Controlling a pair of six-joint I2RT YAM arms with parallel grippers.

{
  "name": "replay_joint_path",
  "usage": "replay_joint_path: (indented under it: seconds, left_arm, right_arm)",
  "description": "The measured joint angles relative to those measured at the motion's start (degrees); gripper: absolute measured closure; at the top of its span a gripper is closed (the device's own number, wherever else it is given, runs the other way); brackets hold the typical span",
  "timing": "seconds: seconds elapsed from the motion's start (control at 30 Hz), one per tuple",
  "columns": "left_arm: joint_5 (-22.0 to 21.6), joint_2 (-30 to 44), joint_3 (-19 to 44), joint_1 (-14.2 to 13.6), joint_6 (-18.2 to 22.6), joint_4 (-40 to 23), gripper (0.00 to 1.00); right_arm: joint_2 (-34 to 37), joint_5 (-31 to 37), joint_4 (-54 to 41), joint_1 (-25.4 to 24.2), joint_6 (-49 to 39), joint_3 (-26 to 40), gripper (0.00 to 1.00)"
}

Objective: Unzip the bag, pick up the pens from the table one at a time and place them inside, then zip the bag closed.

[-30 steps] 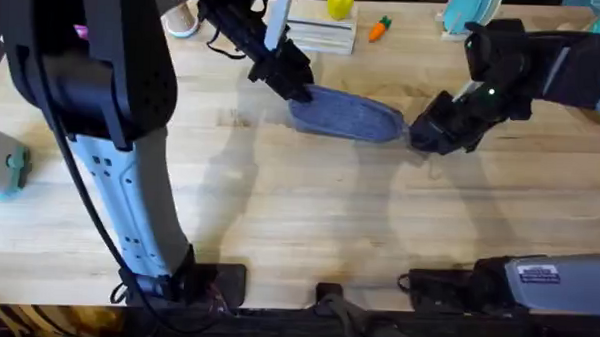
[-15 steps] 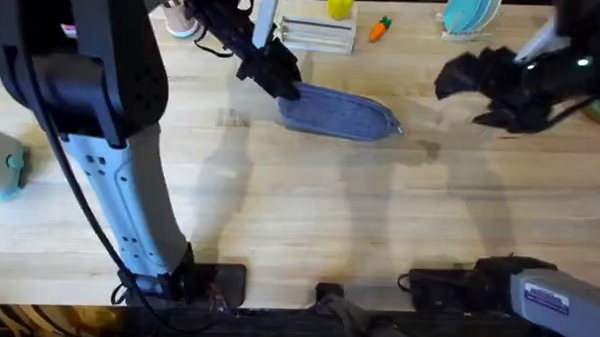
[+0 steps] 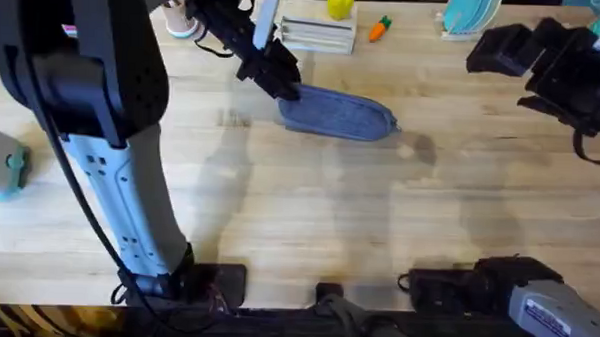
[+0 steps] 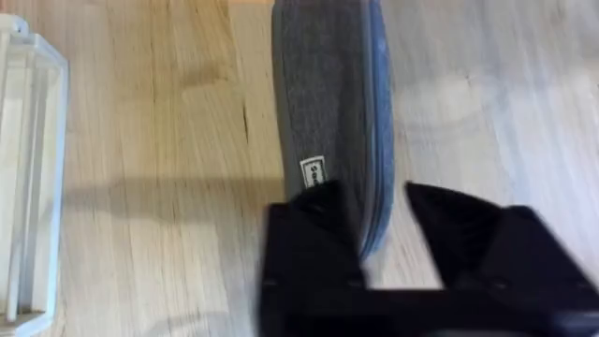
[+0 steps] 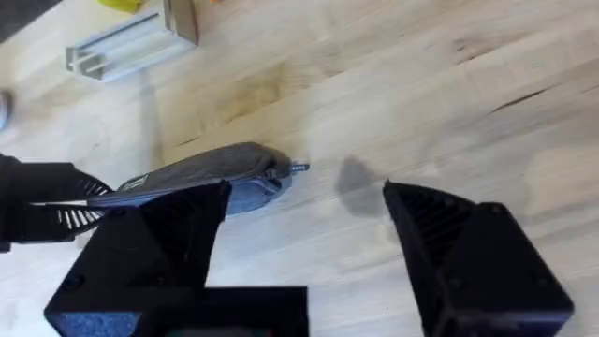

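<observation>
The blue-grey bag point(image 3: 340, 115) lies on the table point(image 3: 308, 219) at the back middle, long side running left to right. My left gripper point(image 3: 283, 83) is shut on its left end; in the left wrist view the bag point(image 4: 328, 103) runs away from the black fingers point(image 4: 314, 248), which pinch its near tip. My right gripper point(image 3: 489, 53) hangs raised at the back right, well clear of the bag, its fingers point(image 5: 449, 234) wide open with nothing between them. The right wrist view shows the bag point(image 5: 206, 178) with its small zipper pull point(image 5: 298, 168) at the free end. The pens are out of view.
A white slotted rack point(image 3: 315, 34) stands just behind the bag, with a yellow toy point(image 3: 339, 3) and a small carrot point(image 3: 381, 27) beside it. A cup point(image 3: 180, 22) sits at the back left, teal plates point(image 3: 465, 14) at the back right, a teal object point(image 3: 0, 158) at the left edge.
My right gripper left the bag's right end, rose up and to the right, and opened. The left gripper drew the bag slightly left and has held still since.
</observation>
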Motion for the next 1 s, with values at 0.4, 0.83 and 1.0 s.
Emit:
replay_joint_path:
  seconds: [0.4,0.83,1.0]
  left_arm:
    - [0.11,-0.01,0.0,0.0,-0.21,-0.44,0.008]
    - [-0.02,-0.01,0.09,0.02,-0.21,-0.46,0.004]
    - [-4.41,-2.61,2.69,0.74,-0.23,-6.22,0.004]
  right_arm:
    - [-0.58,0.01,-0.37,0.0,-0.36,0.0,0.007]
    - [-0.63,0.02,-0.42,0.0,-4.36,0.0,0.007]
    - [-4.25,0.02,-0.44,0.0,-9.79,0.0,0.007]
